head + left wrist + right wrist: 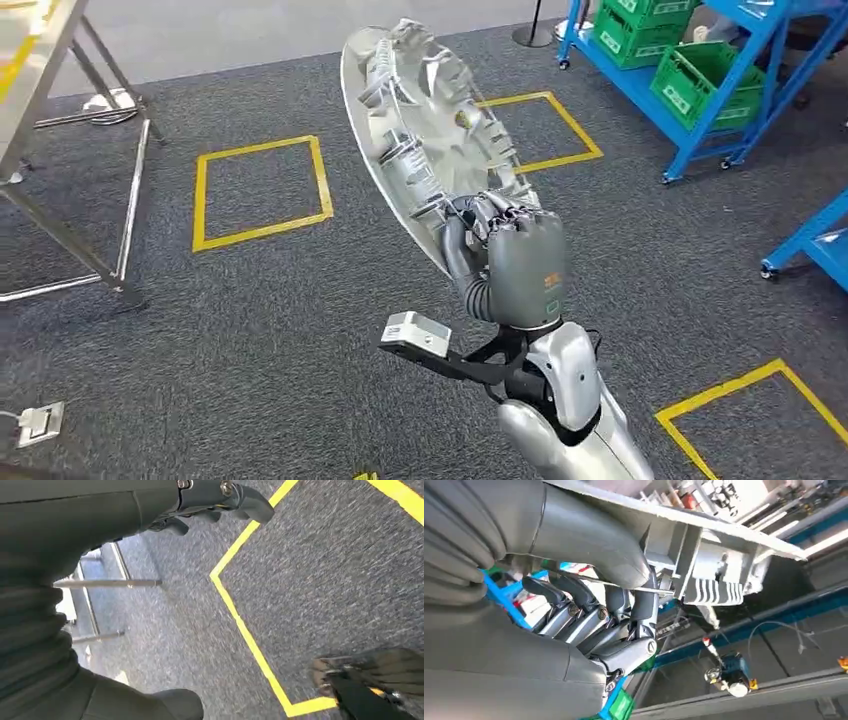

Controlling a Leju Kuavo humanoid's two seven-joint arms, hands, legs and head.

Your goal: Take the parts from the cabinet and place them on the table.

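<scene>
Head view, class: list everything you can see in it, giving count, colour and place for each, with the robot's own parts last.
Metal part: one, silver, ribbed, held up in mid-picture.
Floor squares: three plain, yellow tape outlines on the grey carpet; a fourth scrap at the bottom edge.
Table frame: one, bare metal, far left.
Shelving: blue, top right; another blue piece at the right edge.
Crates: at least two, green, on the shelving.
Floor socket: one, grey, bottom left.
Right hand: grey, grips the part's lower edge.
Right arm: silver, bottom centre.

A silver ribbed part (425, 120) sits in a dark grey robot hand (520, 265) over speckled grey carpet (300, 330) with yellow squares (260, 192); beyond the part, green crates (700, 80) fill a blue rack (730, 110).
</scene>
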